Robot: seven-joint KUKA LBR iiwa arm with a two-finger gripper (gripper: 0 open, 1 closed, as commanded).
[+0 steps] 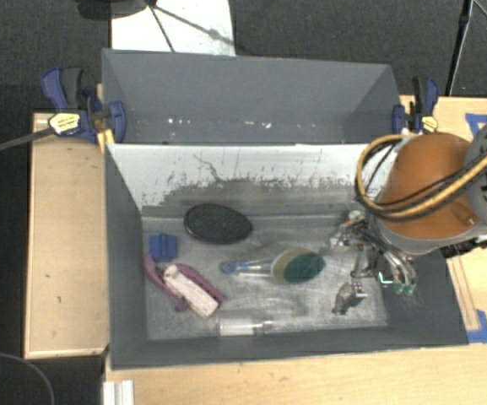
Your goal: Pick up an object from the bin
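Approach step: we see the jaws low at the right end of the bin (pixel 129 251), just beside the round green brush (pixel 300 267) - nothing visibly held, opening we can't tell - next we'd centre over that brush, then close.

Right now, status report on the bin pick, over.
Gripper low, right side of bin, nothing seen held. Teal-headed brush nearest, just left. Nothing between them.
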